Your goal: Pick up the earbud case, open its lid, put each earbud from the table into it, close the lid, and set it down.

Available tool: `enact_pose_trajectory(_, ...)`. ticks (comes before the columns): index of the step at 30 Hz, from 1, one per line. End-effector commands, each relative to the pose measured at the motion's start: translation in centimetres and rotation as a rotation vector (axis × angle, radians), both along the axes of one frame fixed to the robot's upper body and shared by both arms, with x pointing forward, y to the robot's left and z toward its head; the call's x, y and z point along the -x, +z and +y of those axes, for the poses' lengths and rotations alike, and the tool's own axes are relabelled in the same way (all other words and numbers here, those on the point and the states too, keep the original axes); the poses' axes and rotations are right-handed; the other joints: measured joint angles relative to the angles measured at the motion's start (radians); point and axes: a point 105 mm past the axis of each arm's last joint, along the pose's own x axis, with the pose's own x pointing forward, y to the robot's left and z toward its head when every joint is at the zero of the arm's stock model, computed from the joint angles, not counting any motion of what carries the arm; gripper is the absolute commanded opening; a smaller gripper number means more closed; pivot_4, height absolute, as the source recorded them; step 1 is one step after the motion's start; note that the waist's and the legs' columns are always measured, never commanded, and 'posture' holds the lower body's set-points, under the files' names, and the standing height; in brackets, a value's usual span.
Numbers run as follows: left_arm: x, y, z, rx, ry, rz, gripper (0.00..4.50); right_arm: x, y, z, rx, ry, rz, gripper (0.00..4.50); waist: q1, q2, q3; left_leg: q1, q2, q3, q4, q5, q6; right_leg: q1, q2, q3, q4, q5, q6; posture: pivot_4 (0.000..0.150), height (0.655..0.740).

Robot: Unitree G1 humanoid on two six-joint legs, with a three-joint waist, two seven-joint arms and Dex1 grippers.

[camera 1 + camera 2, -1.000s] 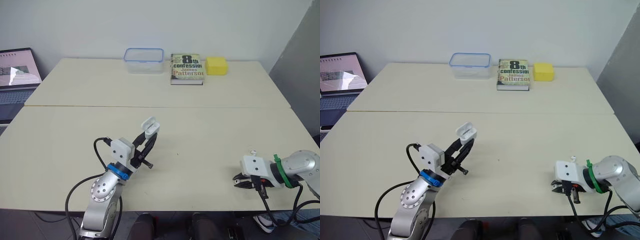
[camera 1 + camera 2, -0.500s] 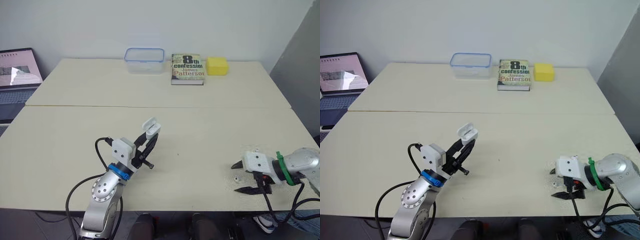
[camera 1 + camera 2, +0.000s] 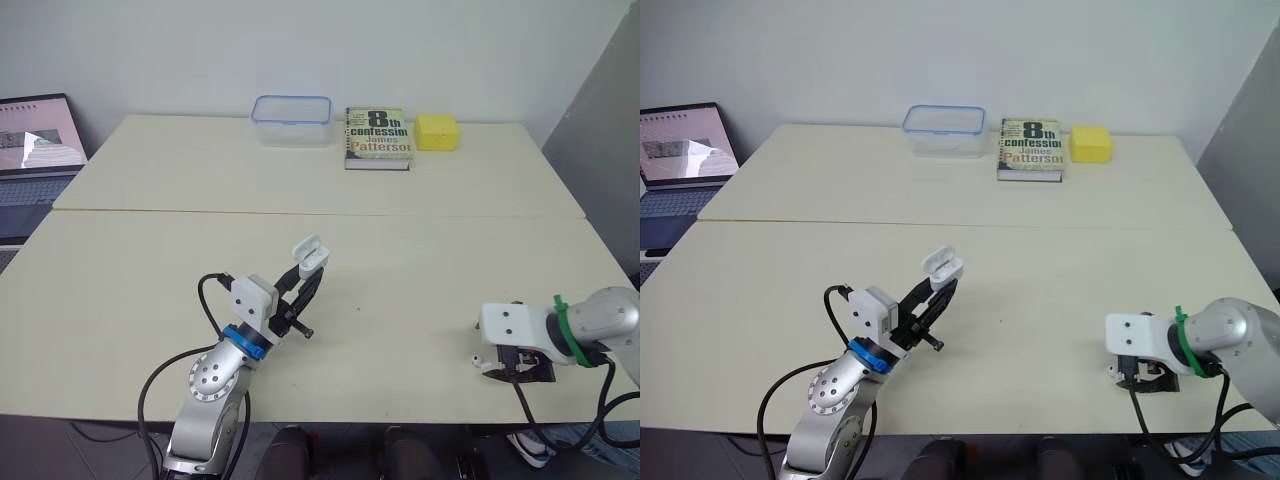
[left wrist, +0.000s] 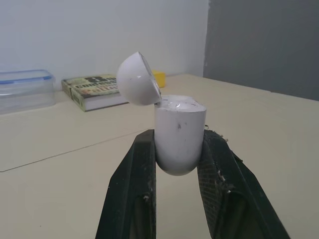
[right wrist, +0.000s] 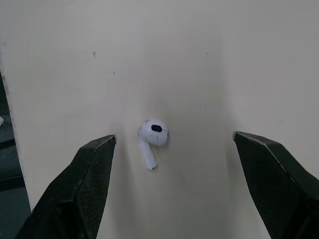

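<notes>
1. Your left gripper (image 4: 179, 135) is pinching the earbud case (image 3: 312, 254) by its lower body, with one black finger pressed against each side.
2. The case stands upright above those fingertips, held up off the table (image 3: 400, 250).
3. Its lid (image 4: 137, 79) is hinged open and tipped back to one side, so the mouth of the case is uncovered. You cannot make out what, if anything, sits inside.
4. Your right gripper (image 5: 173, 137) is spread wide and points down at the tabletop near the table's front edge, well apart from the left gripper.
5. One white earbud (image 5: 152, 135) lies flat on the table between the right gripper's two fingers (image 5: 92, 169). It sits nearer one finger than the other and touches neither.
6. The earbud's dark mesh faces up towards the wrist camera, and its short stem points back towards the gripper's base.
7. Far beyond the left gripper, along the table's back edge, a clear food container (image 3: 290, 119) with a blue rim, a paperback book (image 3: 377, 135) and a yellow sponge (image 3: 436, 131) stand in a row.
8. An open laptop (image 3: 35, 140) sits off the table's far left corner, well away from both grippers.
</notes>
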Motion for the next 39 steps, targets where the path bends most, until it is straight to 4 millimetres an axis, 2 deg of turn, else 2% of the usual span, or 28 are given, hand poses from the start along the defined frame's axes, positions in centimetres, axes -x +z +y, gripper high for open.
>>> enact_pose_trajectory(1, 0.3, 0.8, -0.1, 0.005, -0.002, -0.040, 0.76, -0.5, 0.0, 0.2, 0.022, 0.018, -0.005, 3.94, -0.001, 0.000, 0.000, 0.000, 0.000, 0.000, 0.000, 0.000, 0.000, 0.000, 0.000, 0.000, 0.000, 0.000, 0.000, 0.150, 0.7400)
enact_pose_trajectory(10, 0.4, 0.5, -0.1, 0.003, 0.008, -0.033, 0.76, -0.7, -0.5, 0.8, 0.035, 0.042, 0.045, 3.94, -0.002, 0.000, 0.000, 0.001, 0.000, 0.000, 0.000, 0.000, 0.000, 0.000, 0.000, 0.000, 0.000, 0.000, 0.000, 0.150, 0.7400)
enact_pose_trajectory(12, 0.4, 0.4, -0.1, 0.002, 0.009, -0.033, 0.76, -0.6, -0.6, 1.0, 0.029, 0.045, 0.056, 3.57, -0.002, 0.000, 0.000, 0.000, 0.000, 0.000, 0.000, 0.000, 0.000, 0.000, 0.000, 0.000, 0.000, 0.000, 0.000, 0.150, 0.7400)
enact_pose_trajectory(14, 0.4, 0.4, -0.1, 0.002, 0.010, -0.033, 0.76, -0.5, -0.6, 1.2, 0.029, 0.050, 0.064, 3.02, -0.002, 0.000, 0.000, 0.001, 0.000, 0.000, 0.000, 0.000, 0.000, 0.000, 0.000, 0.000, 0.000, 0.000, 0.000, 0.150, 0.7400)
enact_pose_trajectory(21, 0.3, 0.3, -0.1, 0.000, 0.007, -0.034, 0.76, -0.3, -0.5, 1.0, 0.037, 0.052, 0.079, 0.59, -0.003, 0.000, 0.000, 0.001, 0.000, 0.000, 0.000, 0.000, 0.000, 0.001, 0.000, 0.000, 0.000, 0.000, 0.000, 0.150, 0.7400)
enact_pose_trajectory(22, 0.3, 0.3, -0.1, 0.000, 0.007, -0.035, 0.76, -0.3, -0.4, 1.1, 0.034, 0.051, 0.080, 0.40, -0.003, 0.000, 0.000, 0.001, 0.000, 0.000, 0.000, 0.000, 0.000, 0.001, 0.000, 0.000, 0.000, 0.000, 0.000, 0.150, 0.7400)
enact_pose_trajectory(39, -0.6, 0.9, -0.7, 0.027, -0.001, -0.079, 0.76, -1.2, 1.8, 0.3, -0.017, 0.016, 0.017, 0.40, -0.002, 0.000, 0.000, 0.001, 0.000, 0.000, 0.000, 0.000, 0.000, 0.000, 0.000, 0.000, 0.001, 0.001, 0.000, 0.150, 0.7400)
